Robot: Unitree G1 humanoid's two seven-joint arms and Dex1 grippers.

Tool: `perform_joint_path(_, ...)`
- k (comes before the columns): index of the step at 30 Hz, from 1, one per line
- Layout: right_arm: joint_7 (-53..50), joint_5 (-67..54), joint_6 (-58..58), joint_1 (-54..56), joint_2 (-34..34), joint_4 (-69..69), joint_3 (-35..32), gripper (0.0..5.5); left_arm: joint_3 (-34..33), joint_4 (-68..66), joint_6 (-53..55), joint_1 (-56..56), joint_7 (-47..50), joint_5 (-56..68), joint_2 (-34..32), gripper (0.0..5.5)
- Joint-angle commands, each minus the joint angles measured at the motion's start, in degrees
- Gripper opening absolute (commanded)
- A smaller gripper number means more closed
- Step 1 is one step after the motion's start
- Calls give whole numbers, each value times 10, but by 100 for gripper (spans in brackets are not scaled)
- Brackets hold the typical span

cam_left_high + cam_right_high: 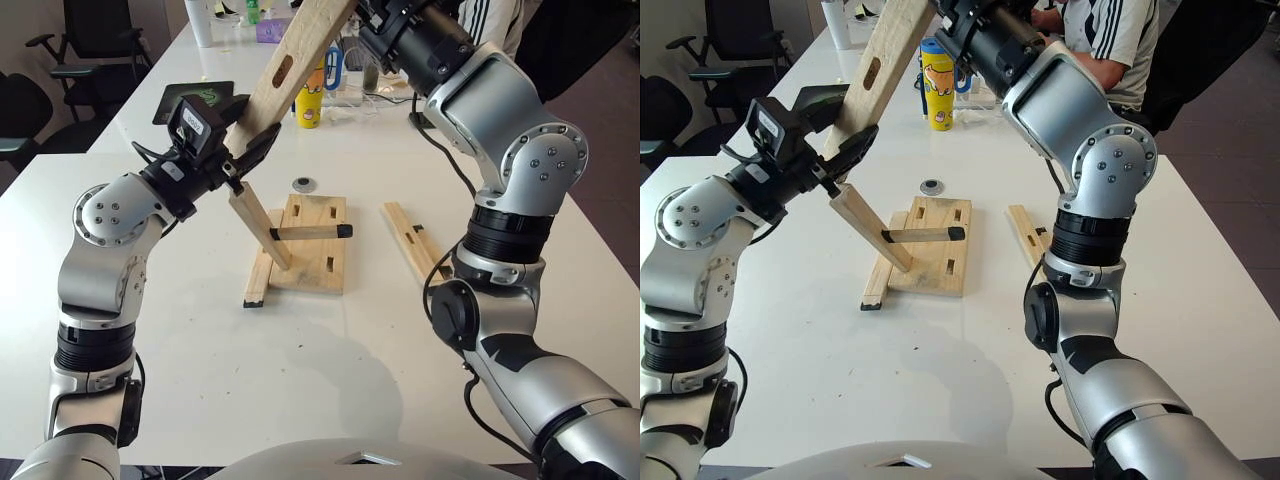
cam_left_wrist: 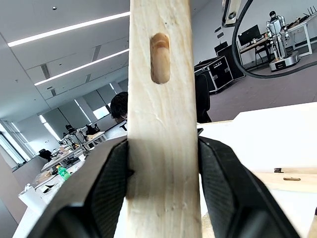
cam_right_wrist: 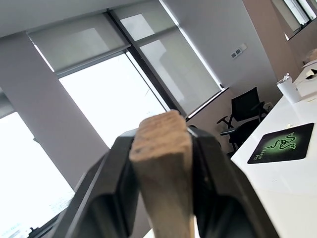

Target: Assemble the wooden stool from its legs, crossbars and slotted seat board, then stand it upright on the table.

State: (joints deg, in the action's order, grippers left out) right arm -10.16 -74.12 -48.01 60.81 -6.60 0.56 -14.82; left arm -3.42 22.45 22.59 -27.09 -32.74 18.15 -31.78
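Slanting over the seat board point(image 1: 322, 262) on the table point(image 1: 200, 330), the slotted leg point(image 1: 290, 70) is pinched low by the left gripper's point(image 1: 238, 158) jaws and at its top end by the right gripper's point(image 3: 161, 144). It is probably stiff, light, grippy wood; hold the flat faces, clear of the slots.

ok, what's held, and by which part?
One slotted wooden plank, held by both: left hand clamps its lower part below the slot, right hand grips its upper end.
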Motion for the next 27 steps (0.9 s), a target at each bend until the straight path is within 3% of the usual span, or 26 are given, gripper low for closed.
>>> perform_joint_path(1,24,48,3,-9,-16,-17,13,111,-29,26,28,11,24,24,10,205)
perform_joint_path(10,117,156,22,-17,-36,-49,47,103,-80,69,74,25,71,72,27,337)
perform_joint_path(21,93,221,76,-44,-50,-44,-28,103,-146,2,83,-51,125,149,56,340)
perform_joint_path(27,63,240,46,-121,-98,36,-57,103,-144,-20,85,7,146,119,48,340)
